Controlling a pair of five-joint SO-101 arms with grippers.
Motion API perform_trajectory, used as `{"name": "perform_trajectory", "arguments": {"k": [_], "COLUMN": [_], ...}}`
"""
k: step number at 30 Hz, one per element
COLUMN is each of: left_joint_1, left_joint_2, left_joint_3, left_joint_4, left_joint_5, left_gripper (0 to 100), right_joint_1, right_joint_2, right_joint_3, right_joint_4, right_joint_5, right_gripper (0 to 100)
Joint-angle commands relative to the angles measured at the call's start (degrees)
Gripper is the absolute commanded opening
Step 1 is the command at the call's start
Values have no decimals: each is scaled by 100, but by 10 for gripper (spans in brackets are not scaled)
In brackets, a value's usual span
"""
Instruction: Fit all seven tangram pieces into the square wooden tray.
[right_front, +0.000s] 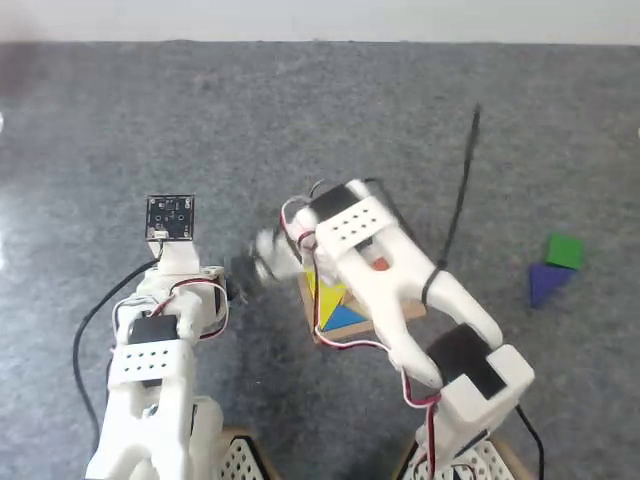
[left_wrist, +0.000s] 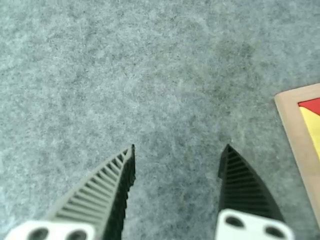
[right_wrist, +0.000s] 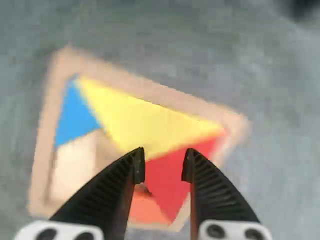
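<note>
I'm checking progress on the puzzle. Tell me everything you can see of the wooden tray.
The wooden tray is square, pale wood with a raised rim, lying flat on the grey table. Inside lie a yellow triangle, a blue triangle, a red triangle and an orange piece; bare floor beside the blue is unfilled. The right gripper hangs open over it.

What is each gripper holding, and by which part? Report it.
Nothing is held. The left gripper is open over grey felt; the right gripper is open above the square wooden tray.
</note>
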Motion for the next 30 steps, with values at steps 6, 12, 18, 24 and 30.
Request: {"name": "perform_trajectory", "arguments": {"k": [6, 12, 18, 24, 30], "left_joint_1": [18, 0, -9, -9, -9], "left_joint_2": [-62, -62, -62, -62, -62], "left_joint_3": [-22, -31, -31, -31, -31], "left_joint_4": [-114, -105, -114, -114, -114], "left_joint_5": [-35, -35, -35, -44, -44], "left_gripper": [269, 269, 269, 269, 269], "right_joint_1": [1042, 585, 462, 523, 558], "right_joint_2": [-1578, -1754, -1727, -1886, -1930], "right_joint_3": [149, 1934, 2514, 2734, 3147], "right_joint_4": [-75, -813, -1051, -708, -989], "right_joint_5": [-6312, -6224, -6207, -6022, -5802], "right_gripper": [122, 121, 119, 119, 119]}}
